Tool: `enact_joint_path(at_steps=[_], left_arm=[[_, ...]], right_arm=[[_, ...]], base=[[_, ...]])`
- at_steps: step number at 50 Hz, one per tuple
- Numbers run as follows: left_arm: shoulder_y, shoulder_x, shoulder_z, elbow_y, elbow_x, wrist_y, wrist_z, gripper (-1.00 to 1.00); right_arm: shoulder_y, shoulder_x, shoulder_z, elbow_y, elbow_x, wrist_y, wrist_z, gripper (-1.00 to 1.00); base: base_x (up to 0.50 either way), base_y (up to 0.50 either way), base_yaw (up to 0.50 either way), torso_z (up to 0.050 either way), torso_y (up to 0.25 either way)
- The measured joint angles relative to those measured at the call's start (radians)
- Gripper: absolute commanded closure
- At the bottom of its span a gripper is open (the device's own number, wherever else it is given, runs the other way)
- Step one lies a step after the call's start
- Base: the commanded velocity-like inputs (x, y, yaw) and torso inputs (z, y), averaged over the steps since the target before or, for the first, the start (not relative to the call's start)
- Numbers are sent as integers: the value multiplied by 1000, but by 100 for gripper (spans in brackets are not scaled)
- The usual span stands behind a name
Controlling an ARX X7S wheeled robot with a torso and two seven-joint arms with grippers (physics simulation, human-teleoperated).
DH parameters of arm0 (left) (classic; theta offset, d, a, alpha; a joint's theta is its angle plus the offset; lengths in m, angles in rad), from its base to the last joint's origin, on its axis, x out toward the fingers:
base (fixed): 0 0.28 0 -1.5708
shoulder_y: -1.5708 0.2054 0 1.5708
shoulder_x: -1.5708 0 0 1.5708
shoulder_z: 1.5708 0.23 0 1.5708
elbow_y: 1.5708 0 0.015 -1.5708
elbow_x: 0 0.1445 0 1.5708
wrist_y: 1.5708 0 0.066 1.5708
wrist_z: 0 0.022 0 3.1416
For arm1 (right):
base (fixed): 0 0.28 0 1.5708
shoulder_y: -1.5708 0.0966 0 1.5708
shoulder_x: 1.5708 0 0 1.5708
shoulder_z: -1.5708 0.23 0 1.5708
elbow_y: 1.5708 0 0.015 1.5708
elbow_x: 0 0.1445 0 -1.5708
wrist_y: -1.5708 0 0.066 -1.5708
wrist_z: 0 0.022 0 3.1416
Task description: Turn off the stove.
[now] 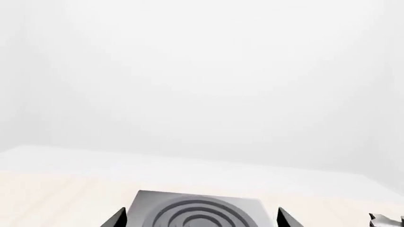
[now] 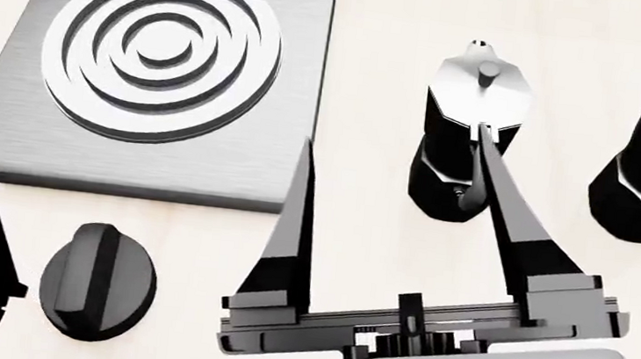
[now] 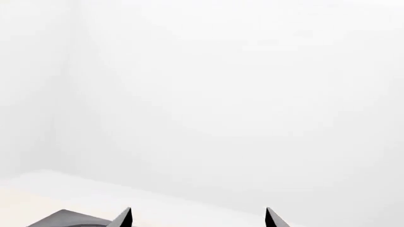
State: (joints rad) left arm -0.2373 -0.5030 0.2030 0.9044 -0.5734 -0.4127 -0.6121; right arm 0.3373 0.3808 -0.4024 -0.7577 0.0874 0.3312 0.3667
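My right gripper (image 2: pixel 393 156) hangs released, jaws spread wide, over the pale counter (image 2: pixel 383 27) between the stove plate (image 2: pixel 246 150) and the nearer moka pot (image 2: pixel 450 113); its left finger lies along the plate's right edge. The black knob (image 2: pixel 96 281) sits on the counter's near side, in front of the plate, between my two grippers. My left gripper (image 1: pixel 200 218) is open too, its tips framing the burner (image 1: pixel 198 213).
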Motion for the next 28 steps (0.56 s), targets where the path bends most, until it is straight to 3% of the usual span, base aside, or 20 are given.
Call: enact_joint_path(at_steps=[28], left_arm=[[-96, -13, -20, 99, -123, -66, -73, -100]], right_arm=[[74, 2, 0, -45, 12, 62, -7, -100]], base=[[0, 0, 0, 0, 0]])
